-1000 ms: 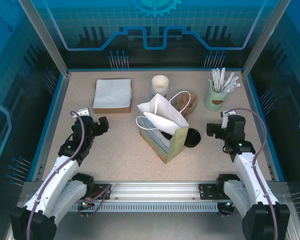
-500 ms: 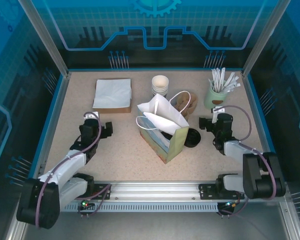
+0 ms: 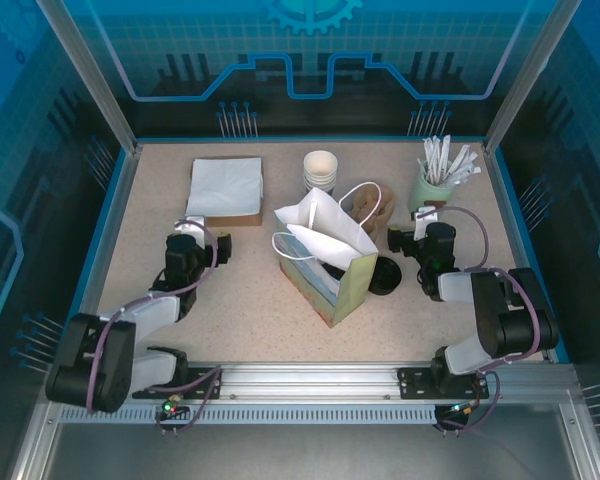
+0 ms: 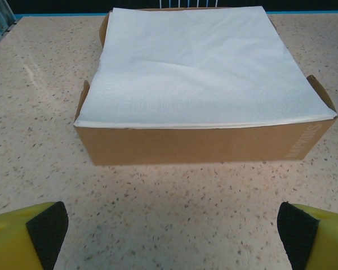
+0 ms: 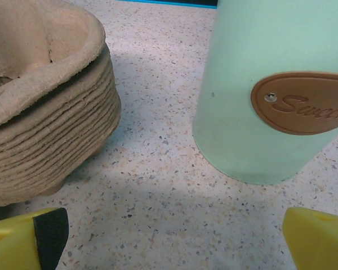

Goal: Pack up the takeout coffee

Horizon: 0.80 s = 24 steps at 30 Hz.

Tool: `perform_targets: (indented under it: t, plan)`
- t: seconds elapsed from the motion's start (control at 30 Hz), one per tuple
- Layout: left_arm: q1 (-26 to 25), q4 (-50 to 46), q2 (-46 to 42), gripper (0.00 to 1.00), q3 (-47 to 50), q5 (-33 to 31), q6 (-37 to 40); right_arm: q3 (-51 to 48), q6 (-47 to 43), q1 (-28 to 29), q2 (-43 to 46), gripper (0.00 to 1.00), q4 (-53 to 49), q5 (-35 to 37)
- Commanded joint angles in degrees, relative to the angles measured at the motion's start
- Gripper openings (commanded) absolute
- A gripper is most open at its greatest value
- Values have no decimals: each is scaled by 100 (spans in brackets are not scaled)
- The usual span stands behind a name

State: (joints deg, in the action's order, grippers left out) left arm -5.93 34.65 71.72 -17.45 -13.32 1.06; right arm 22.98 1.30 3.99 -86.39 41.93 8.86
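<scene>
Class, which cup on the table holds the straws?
The pale green cup with the brown oval label, near the right gripper; the stacked white cups hold none.

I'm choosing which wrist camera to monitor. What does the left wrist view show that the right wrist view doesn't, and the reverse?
Left wrist view: a stack of white napkins in a shallow cardboard box, straight ahead of the left pincer.
Right wrist view: stacked brown pulp trays on the left and a pale green cup with a brown oval label on the right, standing apart, ahead of the right pincer.
Shared: the speckled tabletop, and a pincer that is open and holds nothing.
</scene>
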Motion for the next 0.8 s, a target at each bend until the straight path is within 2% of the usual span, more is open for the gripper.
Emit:
perform_targets:
  t: [0.0, 0.2, 0.27, 0.4, 0.77]
  plan:
    - [138, 1016, 449, 99, -134, 439, 176, 95, -76, 14, 25, 100, 285, -36]
    - [224, 2013, 1528, 99, -153, 537, 136, 101, -69, 24, 25, 100, 289, -38]
    - [257, 1469, 1462, 99, -376, 533, 70, 93, -95, 54, 17, 100, 289, 8]
    - [502, 1118, 1519, 99, -593, 666, -175, 100, -94, 50, 17, 100, 285, 2]
    - [497, 1128, 1521, 99, -597, 681, -159, 103, -87, 47, 17, 100, 271, -23]
